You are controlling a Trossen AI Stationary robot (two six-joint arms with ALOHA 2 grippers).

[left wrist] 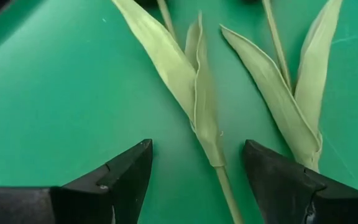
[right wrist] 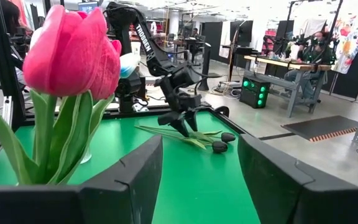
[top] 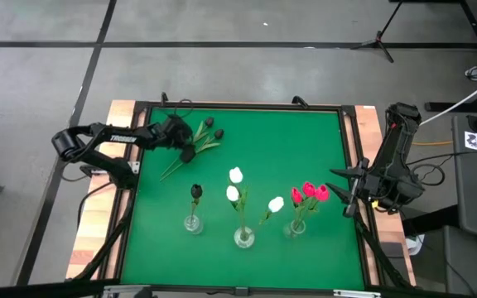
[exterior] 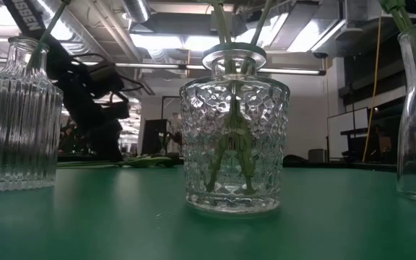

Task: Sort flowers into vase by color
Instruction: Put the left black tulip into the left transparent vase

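The desk (top: 305, 132) is covered by a flat green mat inside a dark frame. Three clear glass vases stand in a row near its front edge. The left vase (top: 193, 223) is ribbed with vertical grooves and holds one black tulip (top: 195, 191). The middle vase (top: 243, 237) is squat, with a dimpled, hammered surface and a round neck, and holds the white tulips (top: 235, 175); one white head leans out toward the right vase. The right vase (top: 295, 227) has smooth walls and holds the red-pink tulips (top: 310, 192), their glossy, rounded petals closed into buds. In the low view only the stems inside the glass show; the heads are cut off above.

Two more black tulips (top: 209, 130) lie flat on the mat near the back left corner, with thin stems and long, pointed, matte pale-green leaves.

The left end effector (top: 187, 150) hangs low over these loose stems, its fingers (left wrist: 126, 171) spread, with one stem and its folded leaf lying between them and not pinched.

The right end effector (top: 344, 190) waits at the desk's right edge, just beside the red-pink tulips, fingers apart and empty.
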